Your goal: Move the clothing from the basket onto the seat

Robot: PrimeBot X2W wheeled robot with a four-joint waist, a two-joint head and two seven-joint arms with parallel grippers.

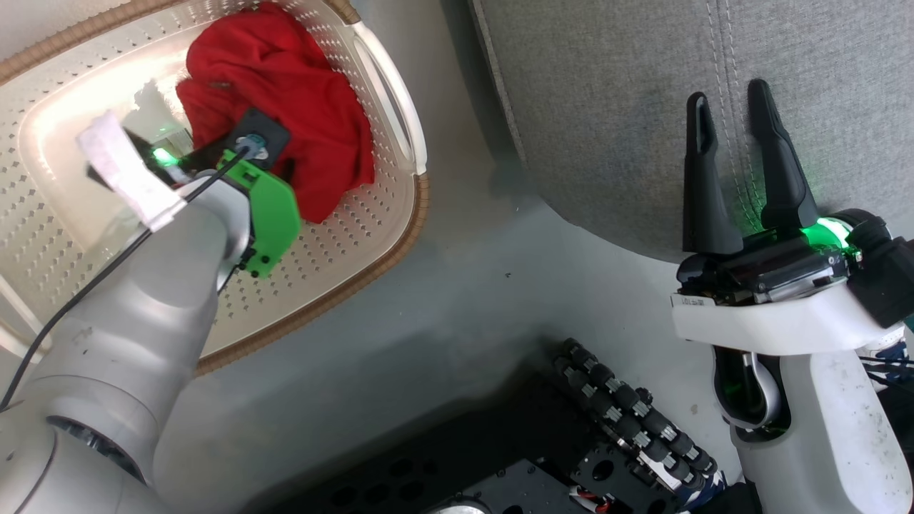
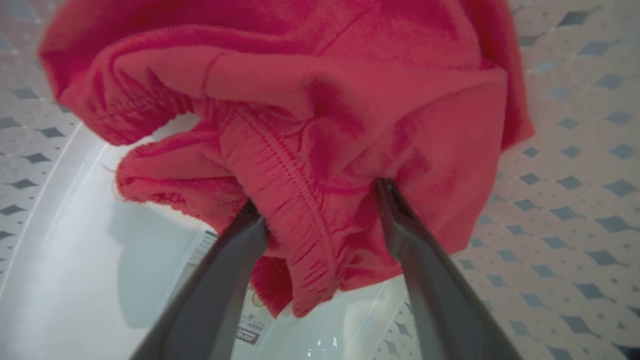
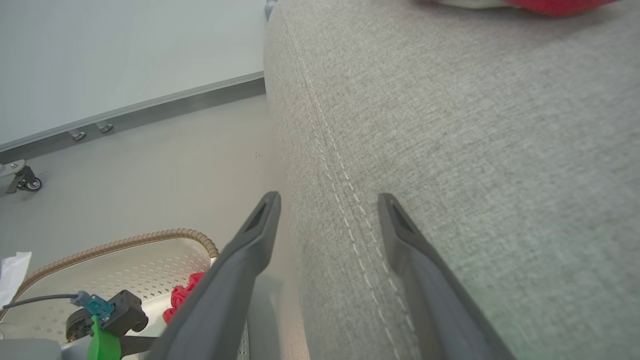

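Reaching into the cream perforated basket [image 1: 343,235] for crumpled red fabric clothing [image 2: 350,75].
Looks soft, light; left gripper [image 2: 317,195] gapes wide astride the bunched hem [image 2: 280,165], holding nothing: pinch there.

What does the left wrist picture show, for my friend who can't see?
Crumpled red clothing lies in a white basket full of holes. The open left pincer has a fold of it between its two dark fingers. A sticker shows underneath.
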